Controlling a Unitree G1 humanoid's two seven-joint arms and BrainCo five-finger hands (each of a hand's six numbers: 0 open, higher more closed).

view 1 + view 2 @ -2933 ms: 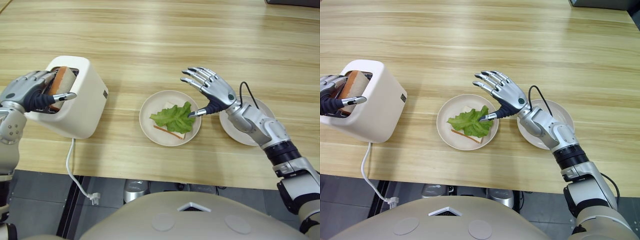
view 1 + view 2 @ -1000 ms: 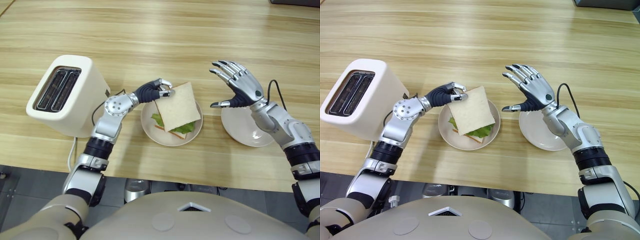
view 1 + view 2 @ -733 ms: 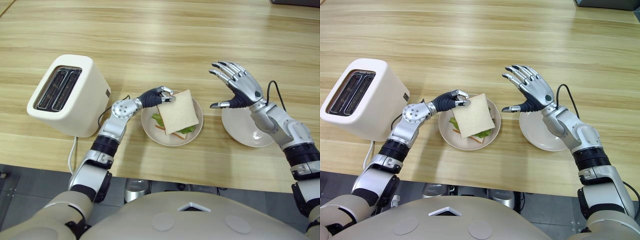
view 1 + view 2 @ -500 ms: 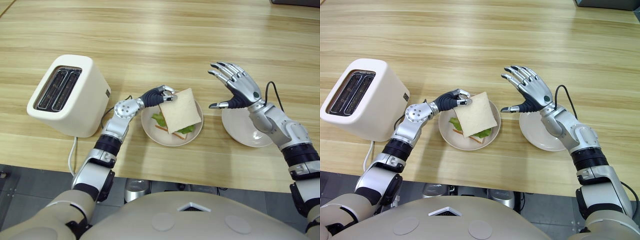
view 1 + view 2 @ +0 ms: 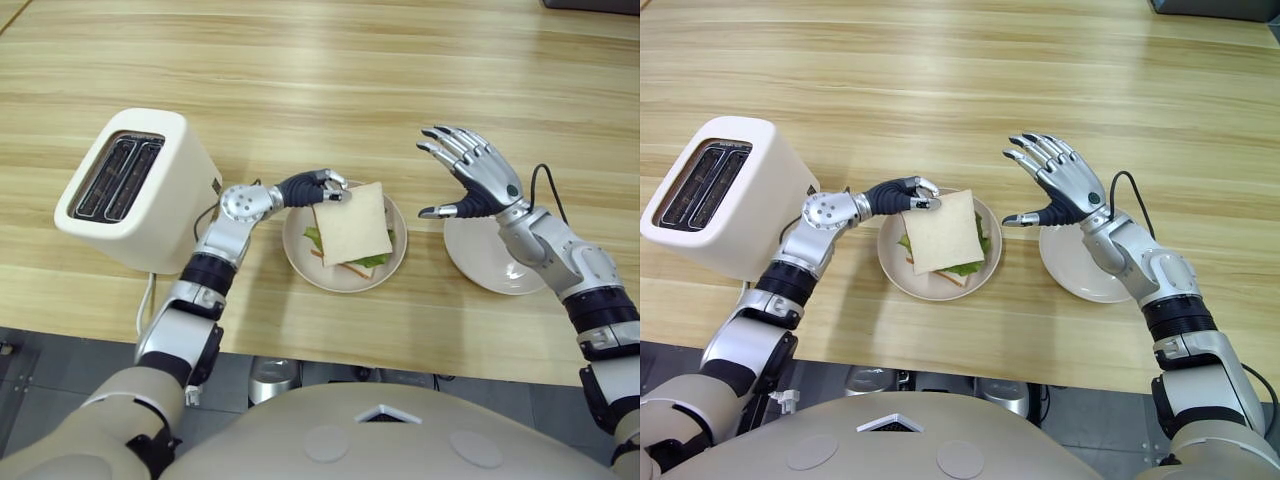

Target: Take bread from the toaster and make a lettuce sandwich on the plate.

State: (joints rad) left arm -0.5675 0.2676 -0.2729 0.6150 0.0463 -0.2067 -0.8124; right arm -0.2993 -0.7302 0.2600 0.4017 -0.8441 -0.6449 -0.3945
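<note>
Left eye view, toaster (image 5: 150, 205) left of sandwich plate (image 5: 335, 279), second plate (image 5: 476, 262) right

1. Left hand (image 5: 312, 187): dark fingers tipped in silver metal, behind them a round silver wrist disc (image 5: 238, 202) with small screws.
2. Right hand (image 5: 480, 180): silver segments, dark joints; a thin black cable (image 5: 541, 167) loops at the wrist.
3. Left forearm (image 5: 222, 243) and right forearm (image 5: 562, 258): silver-grey shells, black ribbed bands.

White bread slice (image 5: 352, 223) tilted over lettuce (image 5: 372, 259) and bottom slice on plate (image 5: 300, 262), cream toaster (image 5: 135, 190) left
</note>
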